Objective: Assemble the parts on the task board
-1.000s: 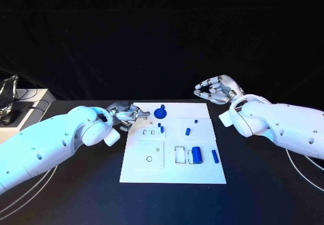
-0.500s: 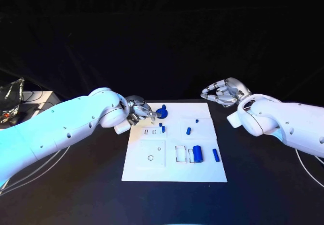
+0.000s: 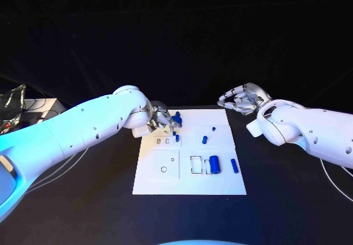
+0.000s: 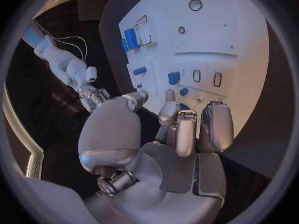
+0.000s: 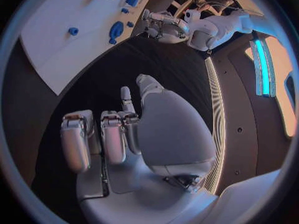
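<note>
The left hand (image 3: 163, 120) crowds the task board's (image 3: 190, 184) upper left corner, the blue parts (image 3: 214, 164) dot its middle, while its lower part lies bare.

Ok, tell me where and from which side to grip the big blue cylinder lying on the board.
Grip the big blue cylinder across its middle, coming straight down from above. It lies flat on the task board, long axis running away from the robot, so its curved flanks are exposed; the white frame crowds its left flank.
</note>
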### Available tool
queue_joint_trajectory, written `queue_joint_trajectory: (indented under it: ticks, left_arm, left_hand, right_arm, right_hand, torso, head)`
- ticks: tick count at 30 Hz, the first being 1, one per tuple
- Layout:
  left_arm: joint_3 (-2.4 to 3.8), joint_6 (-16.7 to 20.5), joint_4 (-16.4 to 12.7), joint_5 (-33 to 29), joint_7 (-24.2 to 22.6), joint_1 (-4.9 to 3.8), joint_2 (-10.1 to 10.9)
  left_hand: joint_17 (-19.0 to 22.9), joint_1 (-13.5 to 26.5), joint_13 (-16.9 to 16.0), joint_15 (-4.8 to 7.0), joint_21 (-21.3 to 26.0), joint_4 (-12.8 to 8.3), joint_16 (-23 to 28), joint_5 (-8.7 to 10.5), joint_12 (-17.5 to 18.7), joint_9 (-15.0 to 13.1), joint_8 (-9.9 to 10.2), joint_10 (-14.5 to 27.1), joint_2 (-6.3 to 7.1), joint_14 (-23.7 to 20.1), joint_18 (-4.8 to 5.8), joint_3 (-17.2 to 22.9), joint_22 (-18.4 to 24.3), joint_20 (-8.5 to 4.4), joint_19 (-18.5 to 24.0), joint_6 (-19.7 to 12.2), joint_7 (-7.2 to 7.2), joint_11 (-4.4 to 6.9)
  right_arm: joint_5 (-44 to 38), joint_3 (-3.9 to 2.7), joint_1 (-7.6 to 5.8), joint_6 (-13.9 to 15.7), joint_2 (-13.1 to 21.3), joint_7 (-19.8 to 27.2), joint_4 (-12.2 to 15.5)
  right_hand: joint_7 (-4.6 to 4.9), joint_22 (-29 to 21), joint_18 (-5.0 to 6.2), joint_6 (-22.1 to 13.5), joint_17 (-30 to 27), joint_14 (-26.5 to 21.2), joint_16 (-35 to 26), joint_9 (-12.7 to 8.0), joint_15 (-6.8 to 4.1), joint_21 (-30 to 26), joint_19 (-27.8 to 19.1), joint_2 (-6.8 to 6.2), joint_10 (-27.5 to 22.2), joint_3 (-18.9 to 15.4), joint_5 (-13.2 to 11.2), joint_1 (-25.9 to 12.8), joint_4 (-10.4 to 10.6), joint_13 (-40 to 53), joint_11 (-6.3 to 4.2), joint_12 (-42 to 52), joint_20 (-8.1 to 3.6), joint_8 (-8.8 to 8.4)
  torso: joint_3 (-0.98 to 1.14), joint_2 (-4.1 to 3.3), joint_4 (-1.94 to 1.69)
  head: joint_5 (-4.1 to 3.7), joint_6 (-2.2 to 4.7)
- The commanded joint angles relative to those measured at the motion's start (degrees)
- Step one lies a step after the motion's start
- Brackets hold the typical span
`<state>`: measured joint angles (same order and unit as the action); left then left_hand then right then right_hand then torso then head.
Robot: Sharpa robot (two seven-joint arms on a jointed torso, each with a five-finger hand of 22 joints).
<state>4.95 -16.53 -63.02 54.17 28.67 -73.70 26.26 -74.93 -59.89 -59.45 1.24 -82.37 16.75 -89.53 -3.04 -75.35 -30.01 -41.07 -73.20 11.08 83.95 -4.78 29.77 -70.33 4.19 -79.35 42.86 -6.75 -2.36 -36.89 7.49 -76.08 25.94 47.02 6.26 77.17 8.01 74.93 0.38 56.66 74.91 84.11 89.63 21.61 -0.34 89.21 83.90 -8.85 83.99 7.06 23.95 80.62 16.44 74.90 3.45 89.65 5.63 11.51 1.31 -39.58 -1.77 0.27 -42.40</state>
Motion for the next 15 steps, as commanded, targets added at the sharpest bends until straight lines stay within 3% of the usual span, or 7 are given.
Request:
queue_joint_trajectory:
  ticks: [1, 15]
  left_arm:
    - [-0.08, -4.66, 1.34, 3.02, 1.10, -0.37, -1.12]
    - [-0.29, -7.33, 5.27, 3.97, 1.60, -0.66, -3.78]
  left_hand:
    - [-13.72, 0.65, 0.14, -0.06, -0.29, 0.01, 0.05, 0.15, 0.25, -0.08, -0.14, 0.47, -0.04, 5.57, 0.74, -0.38, 0.01, 0.33, 0.08, -0.49, -0.08, -0.09]
    - [-14.03, 0.92, -0.06, -0.09, -0.40, 0.00, -0.07, 0.14, 0.16, -0.21, -0.20, 0.43, -0.50, 5.68, 0.79, -0.56, -0.26, 0.37, -0.04, -0.53, -0.07, -0.10]
  right_arm:
    - [-1.54, -0.03, -0.02, -0.86, -0.16, -0.68, -0.07]
    - [-1.95, -0.03, -0.02, -0.91, -0.43, -0.87, -0.25]
  right_hand:
    - [-0.03, 14.36, -0.11, -0.57, 15.09, 5.89, 0.37, 0.12, -0.31, -0.20, 5.56, -0.32, 6.01, 0.32, -0.02, -0.42, 0.00, 15.10, -0.06, 0.35, -0.31, 0.31]
    - [0.03, 14.35, -0.10, -0.73, 15.09, 5.89, 0.37, 0.27, -0.28, -0.22, 5.55, -0.34, 6.01, 0.44, -0.04, -0.58, 0.03, 15.10, -0.01, 0.35, -0.29, 0.30]
  torso:
    - [-0.05, -0.10, 0.01]
    - [-0.11, -0.32, 0.17]
  head:
    - [-0.21, 0.03]
    - [-0.23, -0.47]
